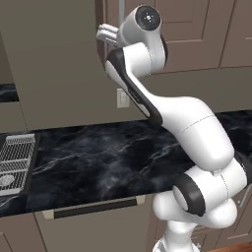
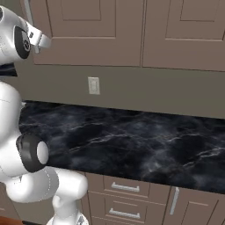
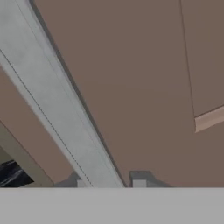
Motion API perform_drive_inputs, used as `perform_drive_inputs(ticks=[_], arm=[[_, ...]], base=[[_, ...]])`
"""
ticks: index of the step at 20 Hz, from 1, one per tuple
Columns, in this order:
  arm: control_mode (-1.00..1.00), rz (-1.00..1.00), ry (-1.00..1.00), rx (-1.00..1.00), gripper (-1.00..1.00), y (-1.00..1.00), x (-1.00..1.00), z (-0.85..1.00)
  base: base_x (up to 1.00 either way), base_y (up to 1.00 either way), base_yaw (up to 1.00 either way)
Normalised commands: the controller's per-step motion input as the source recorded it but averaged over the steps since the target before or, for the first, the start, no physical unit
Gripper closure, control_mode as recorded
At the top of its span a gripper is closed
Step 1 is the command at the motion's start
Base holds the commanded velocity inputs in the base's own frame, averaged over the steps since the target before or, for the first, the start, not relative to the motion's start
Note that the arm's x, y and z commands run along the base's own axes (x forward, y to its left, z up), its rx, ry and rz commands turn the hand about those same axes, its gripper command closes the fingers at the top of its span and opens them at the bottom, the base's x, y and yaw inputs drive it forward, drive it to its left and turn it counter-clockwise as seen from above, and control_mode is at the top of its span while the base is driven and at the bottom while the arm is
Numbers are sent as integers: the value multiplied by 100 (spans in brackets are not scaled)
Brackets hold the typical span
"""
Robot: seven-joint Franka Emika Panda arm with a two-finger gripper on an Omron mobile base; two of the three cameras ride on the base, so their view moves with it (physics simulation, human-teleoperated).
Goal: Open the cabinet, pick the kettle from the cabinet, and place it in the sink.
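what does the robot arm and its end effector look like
The arm is glossy white with rounded, bulbous links and black bands at the joints. A round dark cap with a ringed centre closes the upper joint. The end effector has a pale grey-white body and two small, square grey finger tips. No cables are visible.

Black marble counter [image 1: 108, 157]; white wall outlet [image 2: 93, 85] above it; beige drawers [image 2: 125, 188] below; wire rack [image 1: 15, 162] at left.
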Motion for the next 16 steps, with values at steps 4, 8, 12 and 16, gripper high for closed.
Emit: perform_drive_inputs(ticks=[4,8,12,16], arm=[[-100,1,0,10,100,4,-37,-3],[-100,3,0,7,100,3,-41,0],[-100,4,0,4,100,2,-43,0],[-100,3,0,1,100,4,-45,0]], base=[[0,0,0],[0,0,0],[0,0,0],[0,0,0]])
